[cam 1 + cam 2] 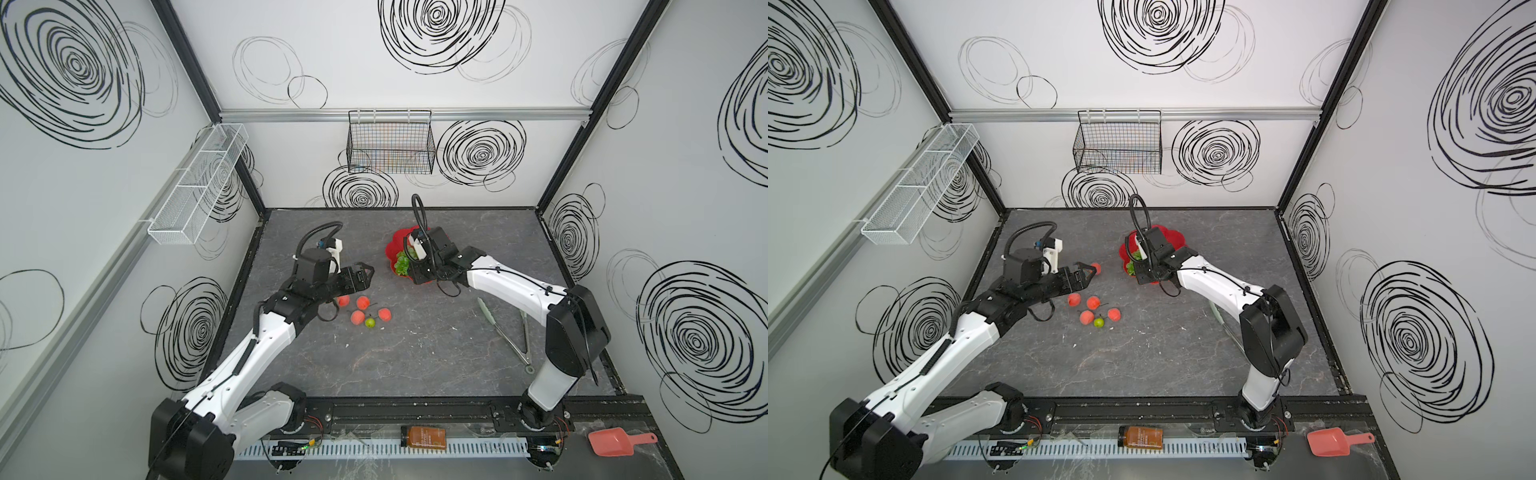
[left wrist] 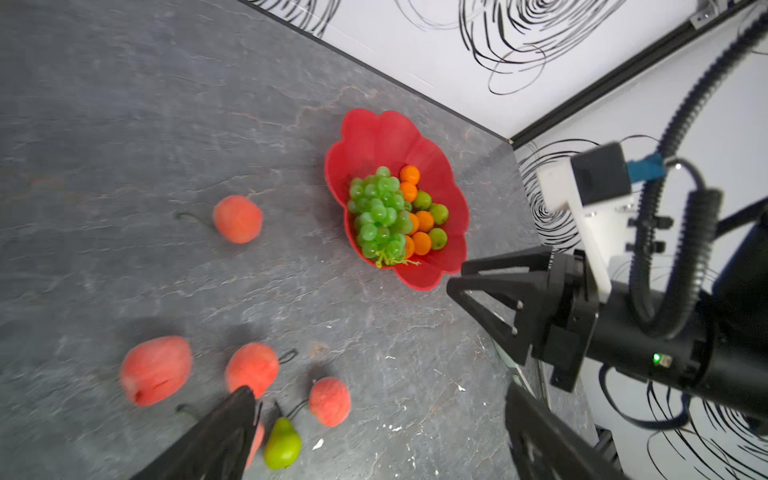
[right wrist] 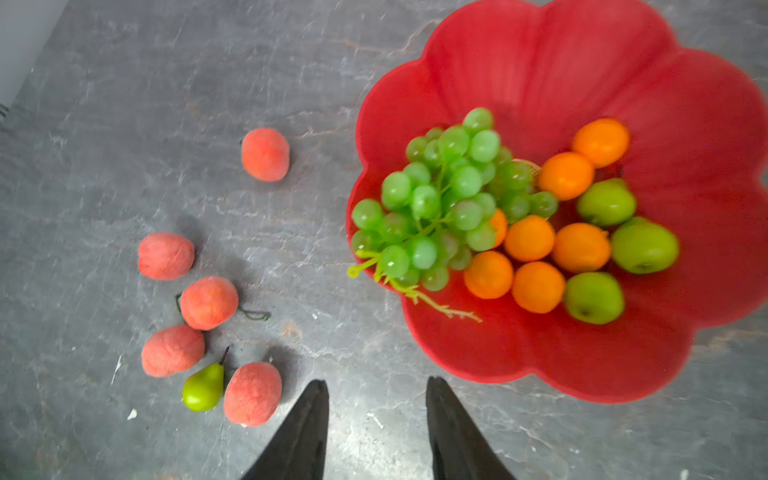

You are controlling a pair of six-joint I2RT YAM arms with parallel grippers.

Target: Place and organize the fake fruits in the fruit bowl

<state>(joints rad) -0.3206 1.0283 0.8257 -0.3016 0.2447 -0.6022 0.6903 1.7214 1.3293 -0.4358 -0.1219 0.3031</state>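
Note:
The red flower-shaped fruit bowl (image 1: 392,249) (image 2: 374,133) (image 3: 540,62) holds a bunch of green grapes (image 3: 440,195) (image 2: 378,212), several oranges (image 3: 530,239) and three green apples (image 3: 643,245). Several pinkish-red peaches (image 1: 364,302) (image 1: 1094,302) (image 3: 209,302) (image 2: 156,370) and a small green pear (image 1: 370,323) (image 3: 204,386) lie on the table left of the bowl. My left gripper (image 1: 368,272) (image 2: 379,390) hovers wide open above the peaches and holds nothing. Over the bowl's near edge, my right gripper (image 3: 376,382) (image 2: 457,276) has its jaws apart with only bare table between them.
Pale-green tongs (image 1: 505,332) lie on the table under the right arm. A black wire basket (image 1: 390,143) hangs on the back wall and a white mesh basket (image 1: 199,183) on the left wall. A pink scoop (image 1: 615,441) and an amber bottle (image 1: 423,437) sit on the front ledge.

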